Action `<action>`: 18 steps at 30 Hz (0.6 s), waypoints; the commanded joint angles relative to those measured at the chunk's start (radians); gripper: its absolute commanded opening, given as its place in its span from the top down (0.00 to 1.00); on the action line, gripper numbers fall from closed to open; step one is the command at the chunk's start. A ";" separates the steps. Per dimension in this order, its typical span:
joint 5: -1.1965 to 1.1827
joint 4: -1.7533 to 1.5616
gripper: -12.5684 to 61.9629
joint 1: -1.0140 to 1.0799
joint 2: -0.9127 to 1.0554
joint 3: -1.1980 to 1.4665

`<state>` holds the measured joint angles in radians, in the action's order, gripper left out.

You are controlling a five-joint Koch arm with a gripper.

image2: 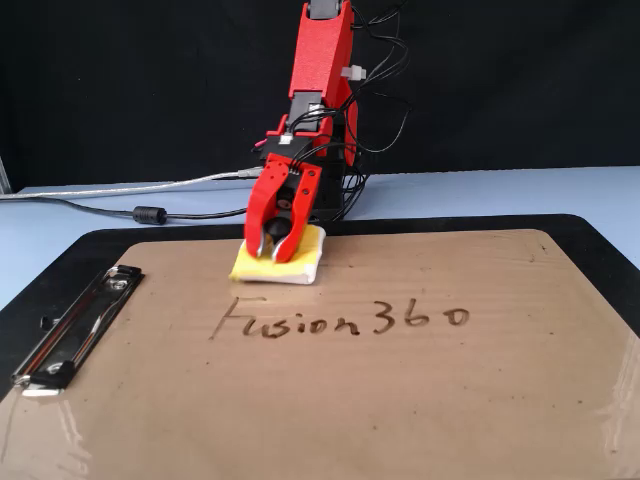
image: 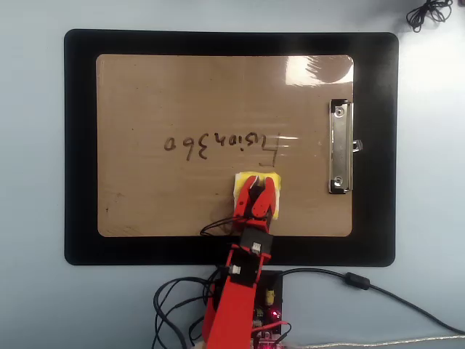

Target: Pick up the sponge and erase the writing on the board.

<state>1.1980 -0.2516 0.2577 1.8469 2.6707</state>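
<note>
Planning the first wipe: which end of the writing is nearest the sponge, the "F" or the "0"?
The "F" end: the sponge in the gripper sits just beyond it; the "0" lies far along the board.

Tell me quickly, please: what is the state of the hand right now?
Hand: closed on the sponge, gripping its black knob; the sponge sits on the board just beside the writing.

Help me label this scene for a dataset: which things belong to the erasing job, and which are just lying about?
Job:
the gripper, closed on the sponge
the sponge
the writing, all still legible
the board

Lying about:
the black mat
the cable bundle
the cables
</note>
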 commanded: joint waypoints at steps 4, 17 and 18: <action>0.021 -0.152 0.94 0.011 -0.451 -0.399; 0.118 -0.247 0.94 -0.020 -0.405 -0.387; 0.120 -0.242 0.94 -0.021 -0.472 -0.480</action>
<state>1.2855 -0.4479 0.2240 1.4067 2.2243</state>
